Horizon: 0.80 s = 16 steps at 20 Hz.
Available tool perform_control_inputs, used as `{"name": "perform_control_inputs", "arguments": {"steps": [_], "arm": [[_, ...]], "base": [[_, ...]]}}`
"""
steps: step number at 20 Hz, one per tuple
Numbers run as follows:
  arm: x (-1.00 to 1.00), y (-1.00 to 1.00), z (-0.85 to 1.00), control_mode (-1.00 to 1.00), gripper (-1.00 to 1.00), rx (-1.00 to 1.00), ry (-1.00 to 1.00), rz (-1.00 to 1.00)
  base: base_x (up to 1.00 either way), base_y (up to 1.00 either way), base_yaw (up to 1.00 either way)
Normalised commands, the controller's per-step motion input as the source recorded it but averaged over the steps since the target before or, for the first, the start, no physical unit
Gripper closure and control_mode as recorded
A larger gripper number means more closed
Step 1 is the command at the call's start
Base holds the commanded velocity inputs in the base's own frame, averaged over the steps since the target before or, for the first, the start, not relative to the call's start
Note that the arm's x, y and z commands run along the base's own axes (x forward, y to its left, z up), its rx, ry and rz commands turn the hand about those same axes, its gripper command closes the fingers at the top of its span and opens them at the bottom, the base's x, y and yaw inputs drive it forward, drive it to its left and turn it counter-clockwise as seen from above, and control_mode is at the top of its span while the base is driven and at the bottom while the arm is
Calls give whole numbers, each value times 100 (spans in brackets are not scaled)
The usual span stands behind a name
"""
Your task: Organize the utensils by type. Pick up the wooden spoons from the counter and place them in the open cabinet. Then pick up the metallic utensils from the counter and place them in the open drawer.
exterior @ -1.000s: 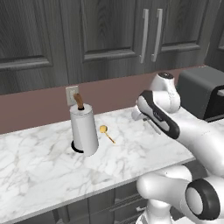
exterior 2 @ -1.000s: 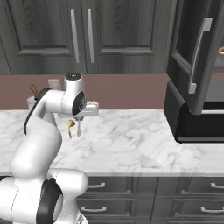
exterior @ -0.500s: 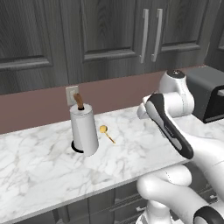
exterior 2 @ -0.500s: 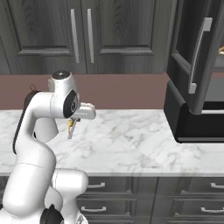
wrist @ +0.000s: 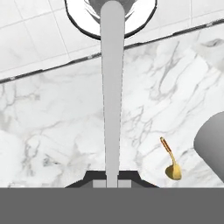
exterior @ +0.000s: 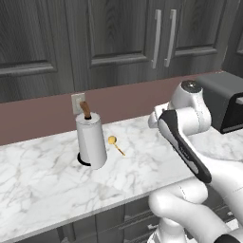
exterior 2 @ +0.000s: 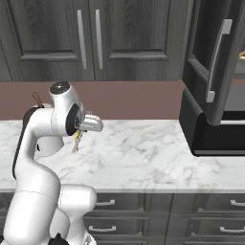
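One spoon: yellow-gold spoon [exterior: 115, 144] flat on worktop [exterior: 142, 161], just beside paper-towel roll [exterior: 91, 141].
Hand: pinching silver fork [wrist: 112, 87].

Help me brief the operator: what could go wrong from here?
The gold spoon lies close beside the paper-towel roll, so a reach for it might knock the roll over. The open cabinet door juts out over the counter; a wide arm swing could strike it.
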Motion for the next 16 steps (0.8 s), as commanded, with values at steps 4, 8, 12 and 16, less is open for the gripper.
{"name": "perform_control_inputs", "arguments": {"steps": [4, 8, 12, 16], "arm": [[-12, -1, 4, -100, 100, 0, -13, 0], [-13, -3, 3, 100, 100, 1, -13, 0], [0, 0, 0, 100, 100, 0, 0, 0], [0, 0, 0, 100, 100, 0, 0, 0]], "base": [[0, 0, 0], [-6, -2, 0], [-33, -5, -10], [-36, -3, -21]]}}
